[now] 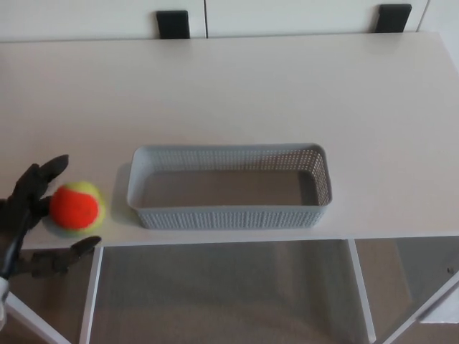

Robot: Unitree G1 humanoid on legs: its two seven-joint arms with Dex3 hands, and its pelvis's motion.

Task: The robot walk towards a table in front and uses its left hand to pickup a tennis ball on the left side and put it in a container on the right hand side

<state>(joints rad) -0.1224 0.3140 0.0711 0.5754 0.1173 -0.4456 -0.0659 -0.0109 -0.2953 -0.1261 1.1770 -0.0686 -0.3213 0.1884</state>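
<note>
While left hand (30,204) sits half cropped, fingers (50,169) flank tennis ball (77,208)

A single camera on the robot's head looks steeply down and forward across the pale tabletop (237,93), which fills the upper two thirds of the frame. It stands close at the near edge, which crosses the lower third with grey floor (229,301) below. White cabinet fronts (301,14) line the top edge. The container (229,188) sits just below centre, and the left hand (29,204) enters at the lower left.
</note>
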